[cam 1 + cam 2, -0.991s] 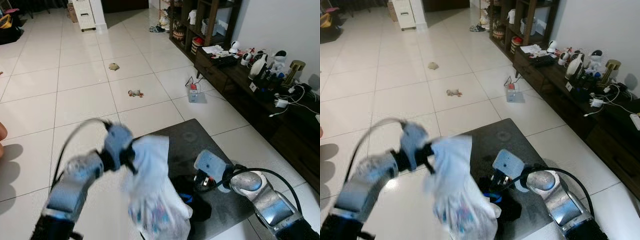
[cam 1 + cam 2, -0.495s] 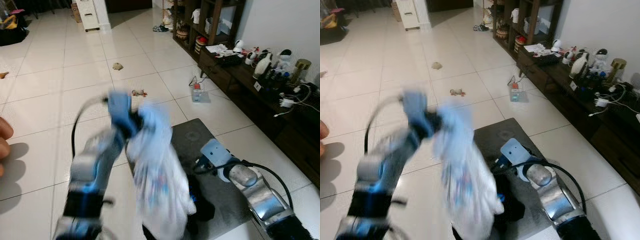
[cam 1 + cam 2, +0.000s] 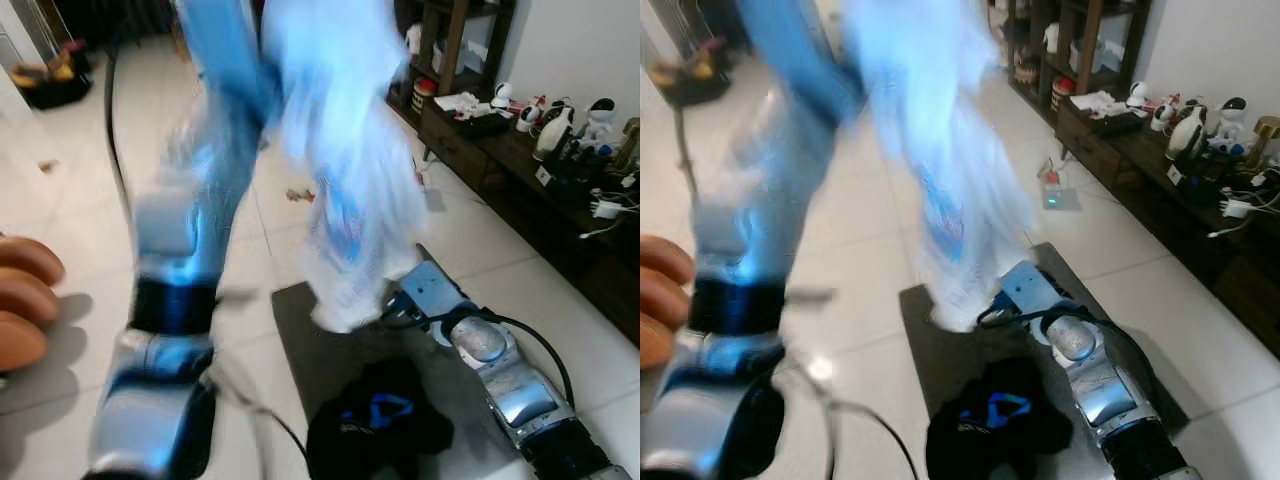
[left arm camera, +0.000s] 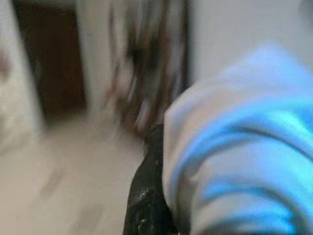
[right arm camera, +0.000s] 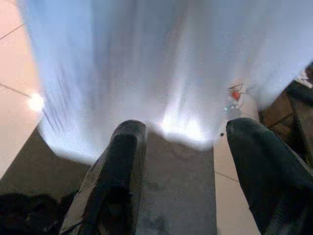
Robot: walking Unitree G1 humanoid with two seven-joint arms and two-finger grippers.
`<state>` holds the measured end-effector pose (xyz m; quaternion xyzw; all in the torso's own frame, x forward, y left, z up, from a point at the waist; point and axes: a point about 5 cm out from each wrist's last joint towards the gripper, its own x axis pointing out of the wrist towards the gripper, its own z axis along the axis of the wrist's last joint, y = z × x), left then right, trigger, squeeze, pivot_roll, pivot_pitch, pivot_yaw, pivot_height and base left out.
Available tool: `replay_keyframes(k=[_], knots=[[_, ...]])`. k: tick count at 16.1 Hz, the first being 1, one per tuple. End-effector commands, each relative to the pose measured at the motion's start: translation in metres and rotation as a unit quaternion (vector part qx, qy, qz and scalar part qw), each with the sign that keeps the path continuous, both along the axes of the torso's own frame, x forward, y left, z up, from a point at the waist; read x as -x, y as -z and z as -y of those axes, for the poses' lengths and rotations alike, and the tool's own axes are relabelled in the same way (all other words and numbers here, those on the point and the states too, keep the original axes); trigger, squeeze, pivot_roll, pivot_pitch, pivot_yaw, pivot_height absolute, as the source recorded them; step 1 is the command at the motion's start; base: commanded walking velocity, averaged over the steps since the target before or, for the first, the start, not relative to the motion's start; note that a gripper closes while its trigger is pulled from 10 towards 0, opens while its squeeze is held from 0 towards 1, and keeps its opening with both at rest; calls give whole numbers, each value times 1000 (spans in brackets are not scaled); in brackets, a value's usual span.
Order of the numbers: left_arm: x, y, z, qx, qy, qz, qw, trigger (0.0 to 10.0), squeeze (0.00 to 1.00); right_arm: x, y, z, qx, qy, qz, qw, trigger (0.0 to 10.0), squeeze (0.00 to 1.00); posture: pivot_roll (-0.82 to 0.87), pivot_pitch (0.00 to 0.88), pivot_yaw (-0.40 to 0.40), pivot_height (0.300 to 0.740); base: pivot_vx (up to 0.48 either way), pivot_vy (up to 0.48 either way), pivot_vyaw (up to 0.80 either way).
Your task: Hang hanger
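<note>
My left arm (image 3: 190,230) is raised high and blurred by motion. Its gripper (image 3: 262,55) is shut on the top of a white garment (image 3: 350,190) with a coloured print, which hangs down over a dark mat (image 3: 300,340). In the left wrist view, a black finger (image 4: 149,196) lies against the white cloth (image 4: 244,147). My right gripper (image 3: 388,308) is low over the mat, just beside the garment's lower edge. In the right wrist view, its fingers (image 5: 120,166) stand open with nothing between them and the white cloth (image 5: 161,73) hangs just ahead.
A black garment with a blue mark (image 3: 378,420) lies crumpled on the mat near me. A padded orange-brown object (image 3: 25,300) is at the left edge. A low dark cabinet (image 3: 560,170) with gadgets and cables runs along the right wall. A small toy (image 3: 298,195) lies on the tiles.
My left arm has swung sharply upward, lifting the white garment off the mat until it hangs. The view has turned left. The right gripper stays low over the mat.
</note>
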<state>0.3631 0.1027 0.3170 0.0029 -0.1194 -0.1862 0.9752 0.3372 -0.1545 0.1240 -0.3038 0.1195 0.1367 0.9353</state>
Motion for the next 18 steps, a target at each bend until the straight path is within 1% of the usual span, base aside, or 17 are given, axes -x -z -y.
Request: replay_keyframes(k=[1, 2, 3, 4, 5, 6, 7, 8, 9, 10, 11, 12, 13, 14, 15, 16, 18], knots=[[0, 41, 2, -58, 0, -98, 993, 0, 0, 0, 0, -2, 6, -1, 4, 1000, 10000, 0, 38, 43, 104, 740, 0, 0, 0], [3, 62, -2, -86, -4, -137, 987, 0, 0, 1, 2, -2, 11, 0, 2, 1000, 10000, 0, 39, 43, 107, 740, 0, 0, 0], [7, 74, -5, -100, 2, -156, 983, 0, 0, 3, 3, -3, 10, -3, 0, 1000, 10000, 0, 40, 42, 108, 740, 0, 0, 0], [7, 82, -13, -93, -18, -177, 980, 0, 0, 8, 4, -8, 2, -27, -18, 999, 10000, 0, 39, 40, 110, 740, 0, 0, 0], [7, 83, -14, -91, -23, -180, 979, 0, 0, 9, 5, -10, 2, -39, -26, 999, 10000, 0, 37, 37, 110, 740, 0, 0, 0], [4, 82, -17, -80, -31, -179, 980, 0, 0, 16, 6, -16, 25, -86, -50, 995, 10000, 0, 35, 36, 110, 740, 0, 0, 0], [3, 79, -17, -69, -38, -175, 981, 0, 0, 25, 9, -20, 49, -137, -75, 987, 10000, 0, 30, 32, 109, 740, 0, 0, 0], [1, 71, -15, -44, -39, -159, 985, 0, 0, 35, 12, -24, 54, -185, -110, 975, 10000, 0, 24, 29, 107, 740, 0, 0, 0], [-1, 62, -11, -6, -37, -140, 989, 0, 0, 51, 15, -29, 53, -247, -149, 956, 10000, 0, 21, 27, 105, 740, 0, 0, 0], [-4, 54, -5, 40, -29, -128, 991, 0, 0, 62, 17, -31, 40, -281, -172, 944, 10000, 0, 17, 27, 102, 740, 0, 0, 0], [-4, 51, 0, 75, -17, -126, 989, 0, 0, 63, 17, -32, 29, -285, -173, 942, 10000, 0, 17, 27, 102, 740, 0, 0, 0], [-5, 48, 5, 99, -8, -125, 987, 0, 0, 64, 16, -32, 30, -289, -171, 942, 10000, 0, 15, 30, 101, 740, 0, 0, 0], [-6, 41, 13, 132, 8, -113, 985, 0, 0, 61, 8, -36, 7, -282, -153, 947, 10000, 0, 5, 30, 102, 740, 0, 0, 0], [-8, 35, 16, 175, 7, -108, 979, 0, 0, 61, -4, -43, -26, -289, -138, 947, 10000, 0, -2, 29, 101, 740, 0, 0, 0], [-12, 31, 17, 212, -5, -111, 971, 0, 0, 66, -12, -49, -49, -307, -135, 941, 10000, 0, -7, 30, 101, 740, 0, 0, 0], [-15, 29, 17, 234, -13, -111, 966, 0, 0, 70, -16, -54, -65, -323, -134, 934, 10000, 0, -7, 30, 101, 740, 0, 0, 0], [-19, 23, 21, 258, -11, -107, 960, 0, 0, 82, -14, -65, -87, -361, -147, 917, 10000, 0, -14, 33, 102, 740, 0, 0, 0]])
